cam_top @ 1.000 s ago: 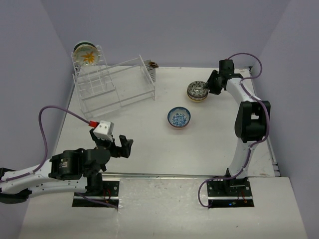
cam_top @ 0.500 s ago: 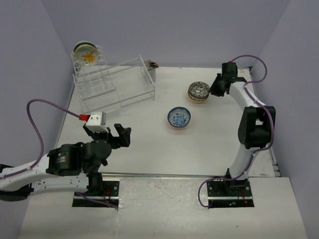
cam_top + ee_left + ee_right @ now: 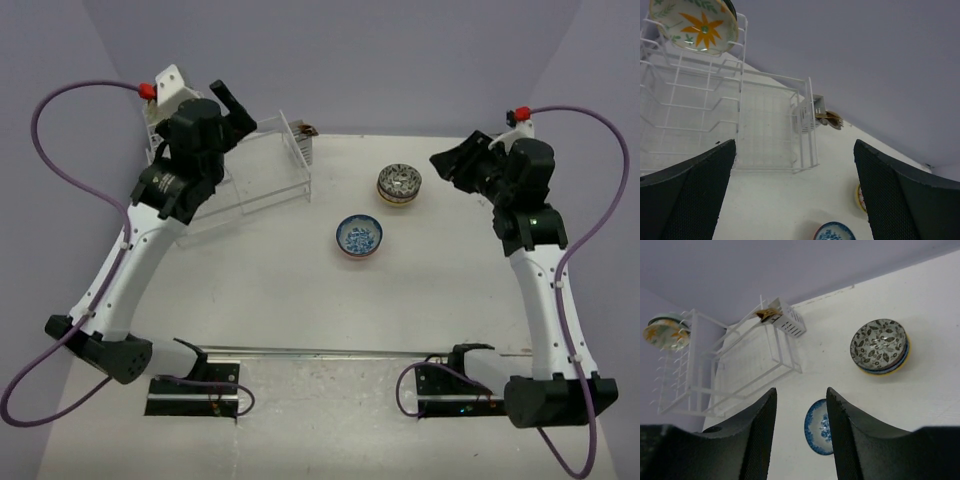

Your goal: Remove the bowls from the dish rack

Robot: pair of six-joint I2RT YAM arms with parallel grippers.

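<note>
Evidently both pincers are empty: the left gripper [image 3: 794,160] stands spread wide, facing the dish rack [image 3: 740,125], and the right gripper [image 3: 801,410] is part-spread above the table [image 3: 300,300]. A stack of bowls [image 3: 398,185] and a blue bowl [image 3: 359,237] sit unloaded, mouths up. Left to fetch is the flower bowl [image 3: 695,25], on edge atop the rack's tall tier, hollow facing the arms, with what looks like another rim behind it.

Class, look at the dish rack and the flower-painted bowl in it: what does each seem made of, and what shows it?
Dish rack: thin, pale, glossy bars, likely white-coated metal wire. Flower bowl: probably glazed ceramic; shiny surface, painted orange flower and green leaves.
</note>
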